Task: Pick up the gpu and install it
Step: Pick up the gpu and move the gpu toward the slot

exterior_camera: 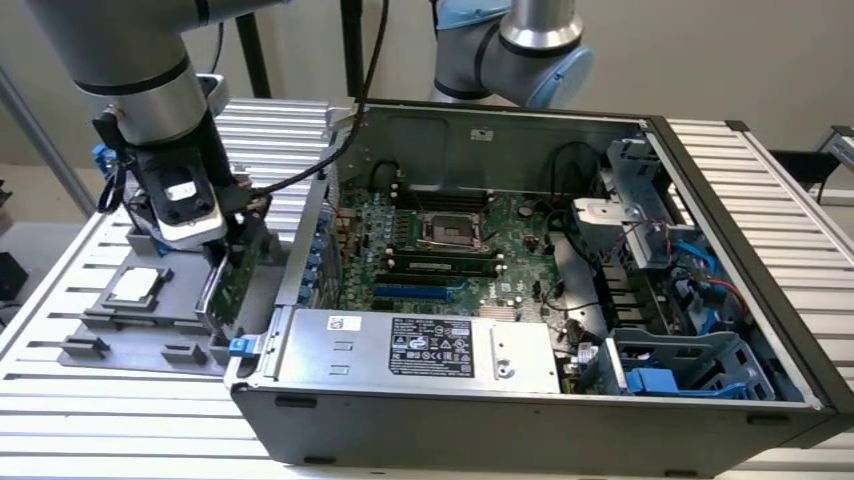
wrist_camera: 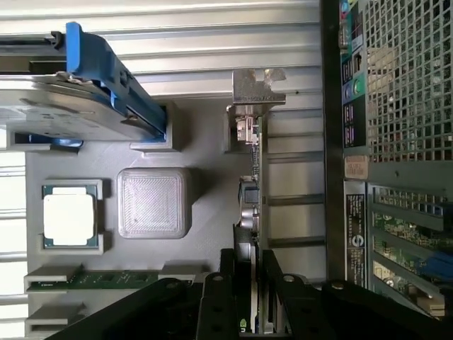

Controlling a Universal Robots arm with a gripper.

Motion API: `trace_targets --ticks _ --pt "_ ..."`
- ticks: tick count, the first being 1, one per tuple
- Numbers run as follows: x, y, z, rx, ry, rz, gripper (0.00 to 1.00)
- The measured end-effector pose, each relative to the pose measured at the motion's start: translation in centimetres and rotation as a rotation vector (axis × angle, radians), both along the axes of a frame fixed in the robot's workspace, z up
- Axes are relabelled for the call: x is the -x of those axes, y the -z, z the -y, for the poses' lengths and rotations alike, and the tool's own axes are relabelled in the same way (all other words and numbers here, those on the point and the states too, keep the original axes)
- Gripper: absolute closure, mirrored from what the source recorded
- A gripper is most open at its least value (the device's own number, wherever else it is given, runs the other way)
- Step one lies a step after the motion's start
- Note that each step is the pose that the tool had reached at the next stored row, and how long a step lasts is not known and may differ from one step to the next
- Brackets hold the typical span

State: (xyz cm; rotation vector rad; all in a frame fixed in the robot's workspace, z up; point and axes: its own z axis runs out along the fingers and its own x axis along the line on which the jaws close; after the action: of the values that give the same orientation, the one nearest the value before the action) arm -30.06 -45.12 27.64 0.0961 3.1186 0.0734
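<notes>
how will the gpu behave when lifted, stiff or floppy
Likely stiff: the gpu is a thin circuit board with a metal bracket. Standing on edge in the tray, it would probably tip if unsupported. Exposed parts look fragile.

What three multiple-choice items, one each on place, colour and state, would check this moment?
1. Where is the gpu?
A. upright at the tray beside the case
B. inside the case
C. lying flat on the tray

2. The drive's rails are:
A. red
B. yellow
C. blue

3. The pincer is:
A. open, clear of the gpu
B. shut on the gpu
C. shut on the drive

Answers:
1. A, the card stands on edge at the grey tray, outside the case.
2. C, blue rails flank the silver drive.
3. B, it clamps the card's edge from both sides.
</notes>
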Motion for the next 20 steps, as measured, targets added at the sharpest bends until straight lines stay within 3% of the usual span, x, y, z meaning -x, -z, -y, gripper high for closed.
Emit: trace_targets --ticks 8,20 --pt "-0.6 -3.62 0.0 0.0001 0.0 -0.0064 0.73" --pt "-2.5 -9.09 0.0 0.0 0.0 -0.0091 0.73"
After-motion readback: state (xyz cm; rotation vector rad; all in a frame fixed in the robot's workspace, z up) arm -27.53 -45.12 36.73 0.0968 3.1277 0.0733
